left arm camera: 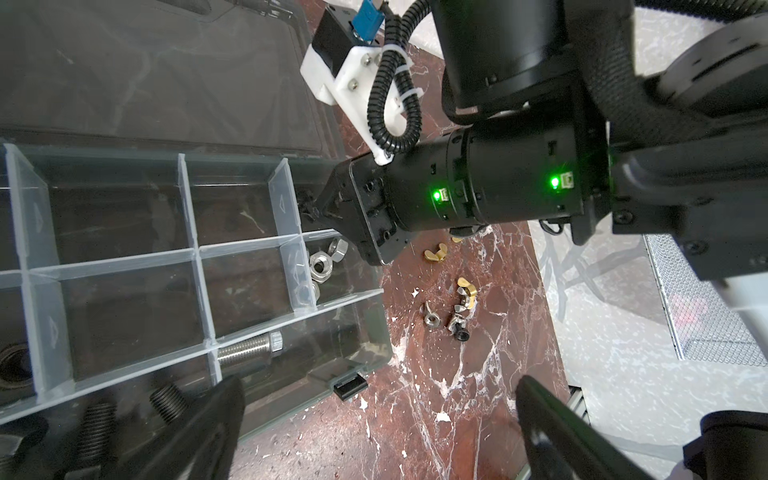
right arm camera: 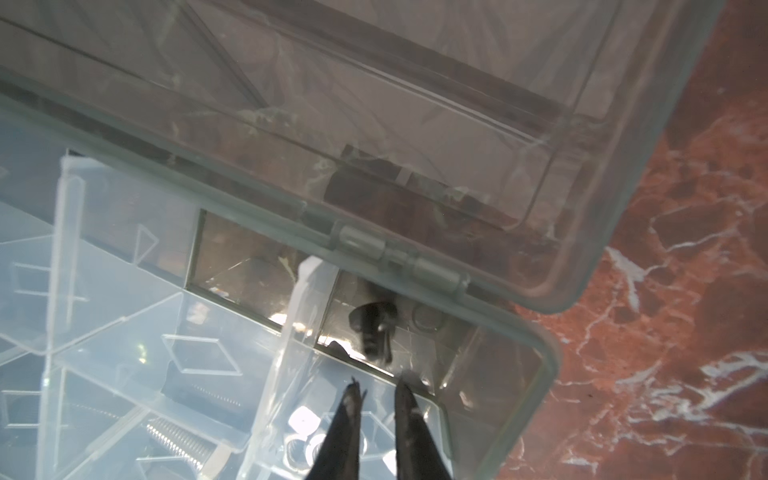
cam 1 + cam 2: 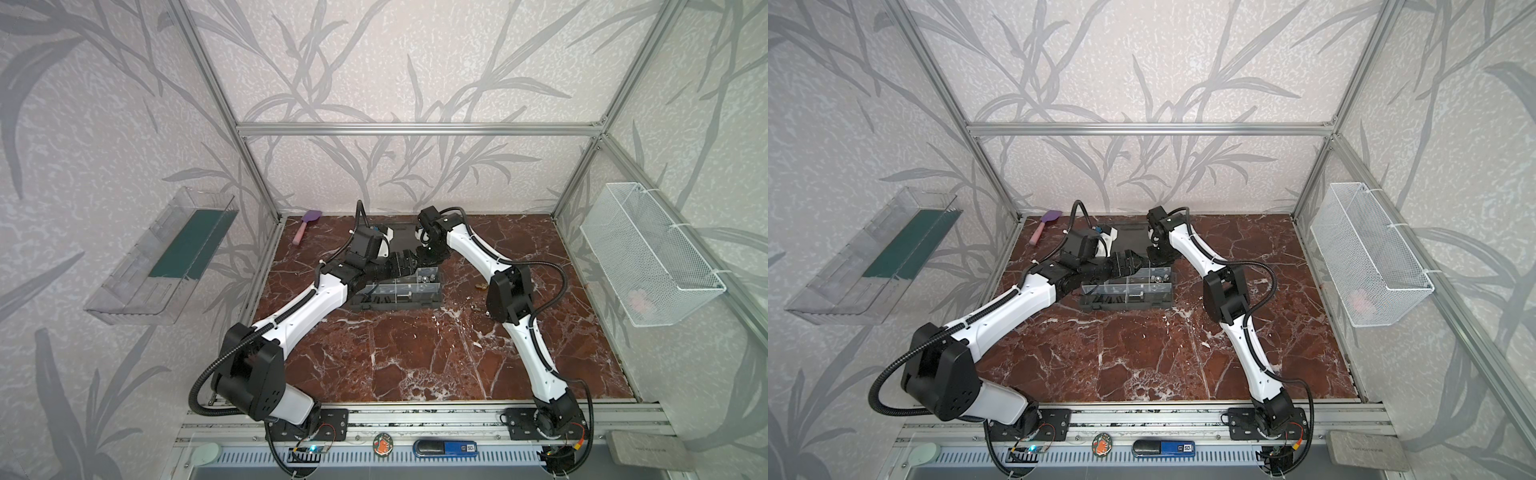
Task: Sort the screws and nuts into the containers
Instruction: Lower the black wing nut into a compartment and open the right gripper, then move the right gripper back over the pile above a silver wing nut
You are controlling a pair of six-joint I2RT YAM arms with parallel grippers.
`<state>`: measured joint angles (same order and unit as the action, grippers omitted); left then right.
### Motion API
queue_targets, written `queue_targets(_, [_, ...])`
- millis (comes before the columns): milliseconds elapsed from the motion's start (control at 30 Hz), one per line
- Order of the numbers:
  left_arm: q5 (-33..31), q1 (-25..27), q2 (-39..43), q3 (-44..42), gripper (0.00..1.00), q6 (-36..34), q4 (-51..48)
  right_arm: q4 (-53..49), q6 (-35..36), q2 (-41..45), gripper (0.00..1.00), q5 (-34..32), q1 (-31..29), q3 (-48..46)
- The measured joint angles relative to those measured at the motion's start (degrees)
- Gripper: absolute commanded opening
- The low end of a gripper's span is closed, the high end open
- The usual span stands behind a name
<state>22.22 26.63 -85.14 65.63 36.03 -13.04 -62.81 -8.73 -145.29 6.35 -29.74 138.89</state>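
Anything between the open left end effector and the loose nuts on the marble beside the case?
Nothing visible: only red marble tabletop shows between the left end effector and the loose brass and silver nuts. The right arm's black wrist hangs just past them.

Blurred black screws (image 1: 99, 419) lie partly cut off.

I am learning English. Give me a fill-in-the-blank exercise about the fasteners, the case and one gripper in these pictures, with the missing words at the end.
1. The lid of the organizer case is not shut but ____.
2. The brass wing nuts lie on the ____, beside the case.
3. The hex nuts in one compartment are ____ in colour.
4. The right gripper hangs over the corner compartment that holds a black ____.
Missing words: open; table; silver; screw.
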Motion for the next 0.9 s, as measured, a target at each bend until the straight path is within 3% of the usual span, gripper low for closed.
queue_targets(267, [1.95,-0.07,0.04,-0.44,0.99,1.27,2.27,-3.45,-0.07,-0.13,0.21,-0.81,0.04,3.74])
queue_targets(467, [3.37,-0.07,0.57,-1.4,1.0,2.14,3.48,-5.14,-0.66,4.46,0.22,-3.04,0.33,0.83])
queue_targets(667, [3.63,1.25,0.59,-0.63,0.99,1.29,2.67,-2.32,-0.85,20.46,0.25,-5.29,2.49,-15.32])
queue_targets(900, [1.84,8.72,-0.96,4.07,0.99,-0.63,2.67,6.23,-0.87,38.49,0.27,-5.99,10.69,-40.79])
